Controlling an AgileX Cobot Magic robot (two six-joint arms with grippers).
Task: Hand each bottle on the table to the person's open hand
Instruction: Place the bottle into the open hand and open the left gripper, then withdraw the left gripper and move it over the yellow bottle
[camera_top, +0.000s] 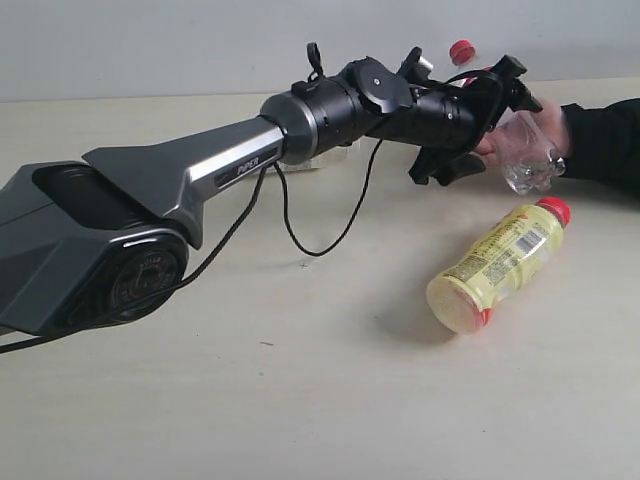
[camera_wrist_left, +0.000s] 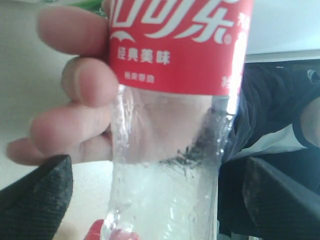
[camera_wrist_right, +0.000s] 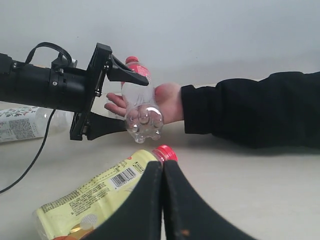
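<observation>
Left gripper stands spread around one red-labelled clear bottle, which lies in one hand near the table's far right corner. Right gripper is pressed together. One yellow bottle lies sideways toward the right edge, and one white-labelled bottle shows partly.

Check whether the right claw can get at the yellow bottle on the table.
Probably yes: the yellow bottle lies on its side just ahead of the right claw, with nothing between them. The claw is shut and would have to open first.
</observation>
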